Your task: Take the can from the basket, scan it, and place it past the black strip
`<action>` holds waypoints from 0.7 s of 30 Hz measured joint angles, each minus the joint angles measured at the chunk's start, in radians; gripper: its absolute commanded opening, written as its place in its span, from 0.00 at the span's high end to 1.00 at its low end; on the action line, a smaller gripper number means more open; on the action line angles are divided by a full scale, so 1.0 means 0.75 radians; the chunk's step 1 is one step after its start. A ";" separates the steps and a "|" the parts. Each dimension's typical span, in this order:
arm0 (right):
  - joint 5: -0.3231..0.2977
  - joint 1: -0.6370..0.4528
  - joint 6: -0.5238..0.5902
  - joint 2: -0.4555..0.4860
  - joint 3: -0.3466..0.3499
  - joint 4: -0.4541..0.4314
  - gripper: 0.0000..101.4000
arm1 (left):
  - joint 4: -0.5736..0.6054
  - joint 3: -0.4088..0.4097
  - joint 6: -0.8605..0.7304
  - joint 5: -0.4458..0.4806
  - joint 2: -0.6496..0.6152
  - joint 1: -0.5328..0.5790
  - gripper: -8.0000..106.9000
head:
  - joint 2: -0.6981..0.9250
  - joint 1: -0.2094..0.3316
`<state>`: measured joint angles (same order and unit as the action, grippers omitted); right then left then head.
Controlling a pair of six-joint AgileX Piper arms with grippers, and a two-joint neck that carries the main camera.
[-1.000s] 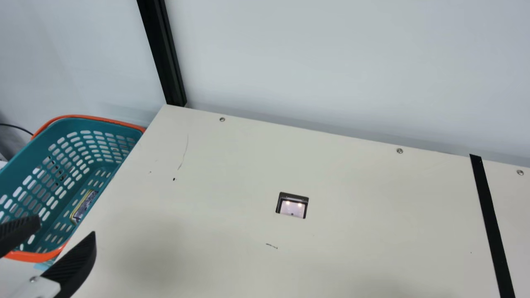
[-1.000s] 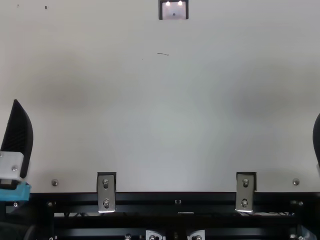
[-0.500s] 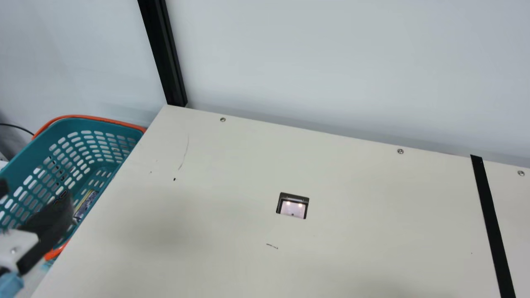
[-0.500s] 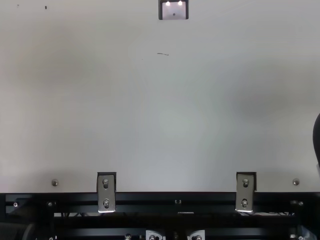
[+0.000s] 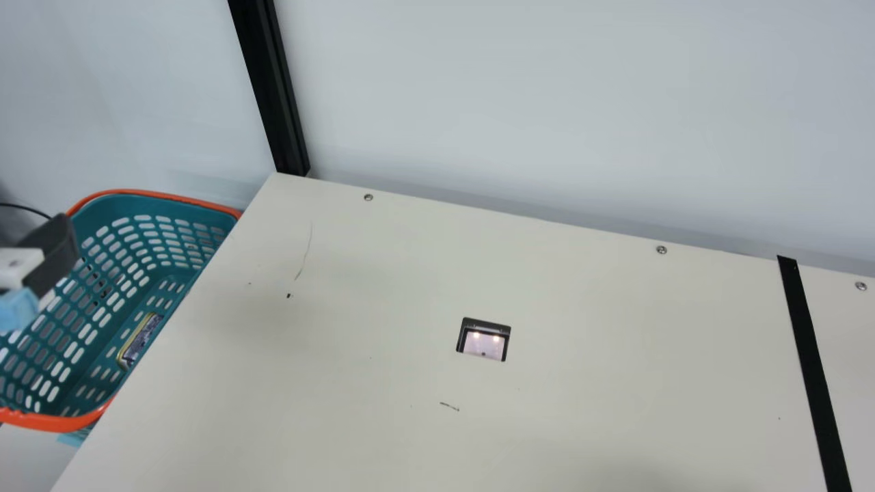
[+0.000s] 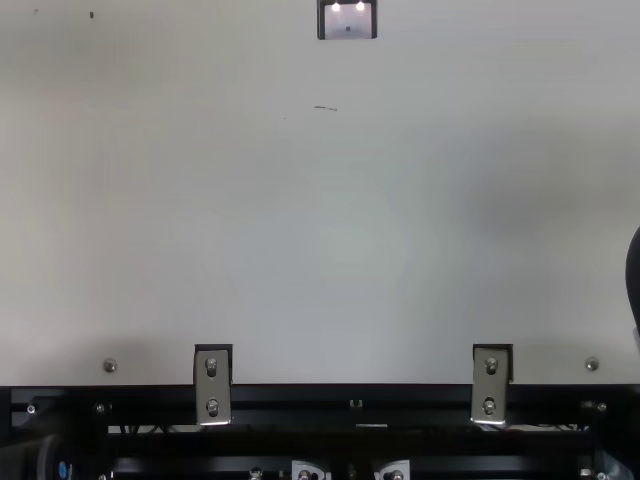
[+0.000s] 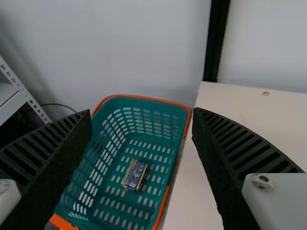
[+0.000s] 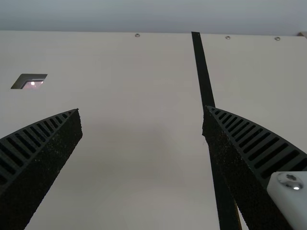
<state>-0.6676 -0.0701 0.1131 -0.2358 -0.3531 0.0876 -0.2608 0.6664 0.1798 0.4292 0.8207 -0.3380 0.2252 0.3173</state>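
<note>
Down in the teal basket (image 5: 51, 421) on the robot's left, beside the cream table (image 5: 383, 287), lies the can (image 5: 141, 339). It's a squat, oblong tin with rounded corners, a gold-coloured rim and a dark bluish label, its long axis running roughly alongside the table's side edge. Which end of it is the top, I couldn't tell you. The basket is pierced all over with rows of rounded slots and has a bright orange rim.

By the basket's outer side, in the main view, is the left gripper (image 5: 51, 256), a black finger on a white mount. Seen from its wrist, the fingers (image 7: 48, 153) stand wide apart, matte and deeply ribbed, tapering to points, with nothing between them. Over at the table's other side the right gripper (image 6: 634, 280) is spread too, and just as bare, its ribbed pads apart above the smooth surface.

Sunk in the table is a squarish scanner window (image 5: 484, 343), dark-framed, two small lights glowing. Well apart from it, the flat black strip (image 5: 811, 369) runs straight across.
</note>
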 measured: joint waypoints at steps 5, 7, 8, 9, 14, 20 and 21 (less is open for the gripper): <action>0.000 0.000 0.000 0.000 0.000 0.000 0.00 | 0.090 0.046 -0.159 -0.110 0.207 -0.176 0.15 | 0.000 0.000; 0.000 0.000 0.000 0.000 0.000 0.000 0.00 | 0.120 0.067 -0.222 -0.150 0.287 -0.235 0.15 | 0.000 0.000; 0.000 0.000 0.000 0.000 0.000 0.000 0.00 | 0.139 0.076 -0.257 -0.162 0.330 -0.265 0.15 | 0.000 0.000; 0.000 0.000 0.000 0.000 0.000 0.000 0.00 | 0.154 0.090 -0.291 -0.174 0.372 -0.293 0.15 | 0.000 0.000; 0.000 0.000 0.000 0.000 0.000 0.000 0.00 | 0.210 0.154 -0.446 -0.183 0.546 -0.395 0.15 | 0.007 0.000; 0.000 0.000 0.000 0.000 0.000 0.000 0.00 | 0.225 0.236 -0.596 -0.141 0.709 -0.460 0.15 | 0.000 -0.007; 0.000 0.000 0.000 0.000 0.000 0.000 0.00 | 0.225 0.249 -0.616 -0.128 0.732 -0.466 0.15 | 0.000 -0.007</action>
<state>-0.6676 -0.0701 0.1131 -0.2358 -0.3531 0.0876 -0.0920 0.8533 -0.2826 0.3334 1.3696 -0.6877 0.2252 0.3122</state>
